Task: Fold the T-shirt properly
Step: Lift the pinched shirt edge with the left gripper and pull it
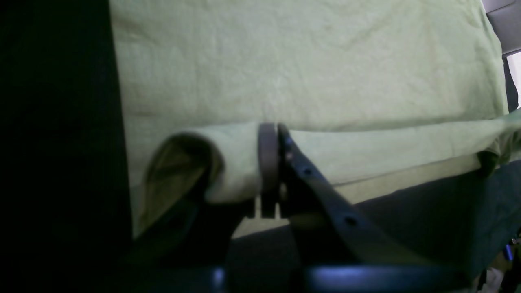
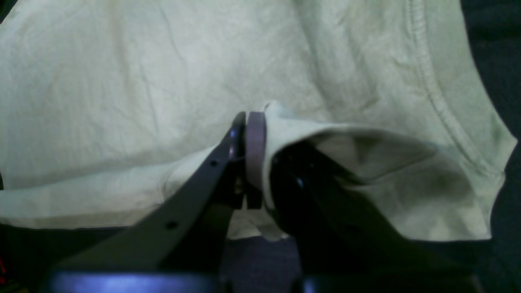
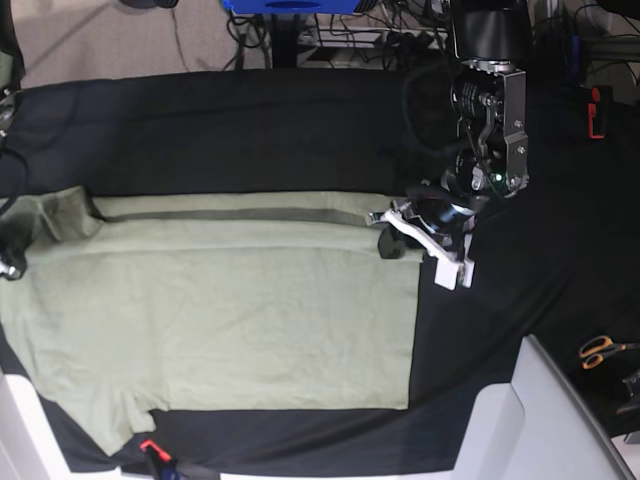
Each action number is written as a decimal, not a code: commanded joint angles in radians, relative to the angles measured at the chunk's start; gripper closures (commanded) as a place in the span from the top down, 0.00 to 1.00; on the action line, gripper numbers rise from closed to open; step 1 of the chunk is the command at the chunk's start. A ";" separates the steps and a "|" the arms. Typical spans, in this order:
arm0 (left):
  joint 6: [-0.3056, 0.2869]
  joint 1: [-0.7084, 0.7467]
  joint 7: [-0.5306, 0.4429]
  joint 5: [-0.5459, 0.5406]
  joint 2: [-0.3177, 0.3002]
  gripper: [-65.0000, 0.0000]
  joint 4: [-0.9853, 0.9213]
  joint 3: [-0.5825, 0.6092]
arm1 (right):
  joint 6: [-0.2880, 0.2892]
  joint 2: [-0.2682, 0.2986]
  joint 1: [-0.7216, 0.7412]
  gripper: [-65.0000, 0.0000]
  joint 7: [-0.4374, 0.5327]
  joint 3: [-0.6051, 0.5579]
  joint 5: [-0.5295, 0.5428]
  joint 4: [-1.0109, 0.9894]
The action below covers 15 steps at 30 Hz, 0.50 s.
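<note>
Closest up, dark fingers (image 1: 268, 162) pinch together on a rolled fold of the T-shirt (image 3: 230, 310): the left end effector (image 3: 398, 240) is clamped on the hem-side corner. Over at the sleeve end, the right end effector (image 2: 248, 154) is closed on bunched cloth too, though it's barely visible in the base view, cut off at the frame edge. The shirt lies spread across the black worktop (image 3: 250, 130), its far edge lifted and doubled over. The risk now, I'd say, is uneven pulling between the arms, which would skew the fold line, or thin fabric slipping free. How many layers each grip holds can't be made out.
</note>
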 commanded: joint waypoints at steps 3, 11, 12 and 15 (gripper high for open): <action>-0.009 -0.038 -0.025 -0.014 -0.003 0.00 0.018 -0.001 | 0.007 0.024 0.027 0.00 0.031 0.000 0.017 0.009; -0.009 -0.090 -0.025 -0.014 -0.005 0.00 -0.034 -0.001 | 0.007 0.024 0.040 0.00 0.079 0.000 0.017 -0.078; -0.009 -0.093 -0.027 -0.014 -0.005 0.00 -0.040 -0.001 | 0.007 0.024 0.042 0.00 0.080 0.000 0.017 -0.077; -0.009 -0.093 -0.065 -0.014 -0.005 0.00 -0.050 -0.003 | 0.007 0.024 0.042 0.00 0.116 0.002 0.017 -0.077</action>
